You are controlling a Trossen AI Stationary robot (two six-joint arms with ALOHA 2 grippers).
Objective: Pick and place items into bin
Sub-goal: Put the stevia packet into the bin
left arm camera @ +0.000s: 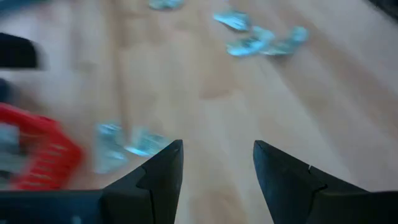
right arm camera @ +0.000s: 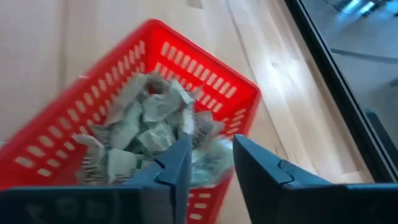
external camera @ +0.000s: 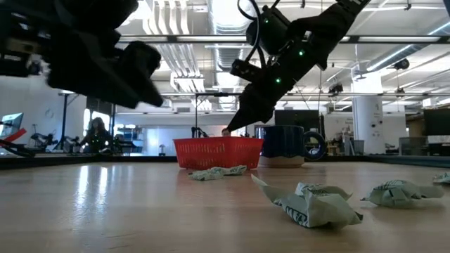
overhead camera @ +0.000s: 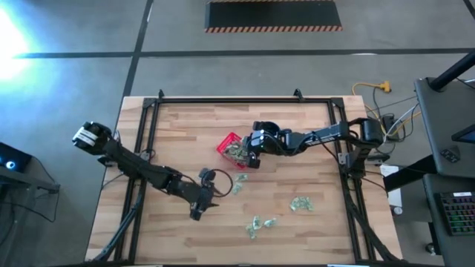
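A red bin (overhead camera: 228, 143) heaped with green-and-white wrapped items (right arm camera: 146, 127) sits near the bench's middle, toward the far edge. The right gripper (right arm camera: 208, 163) hangs over the bin's rim, fingers parted and empty. More items (overhead camera: 300, 203) lie loose toward the near edge. The left gripper (left arm camera: 214, 163) hovers over bare wood near the bin, fingers released, grasping nothing. A blue mug (external camera: 287, 145) stands just beside the bin.

Bright ceiling lights, glare on the floor (overhead camera: 18, 37), left wrist view motion-blurred.
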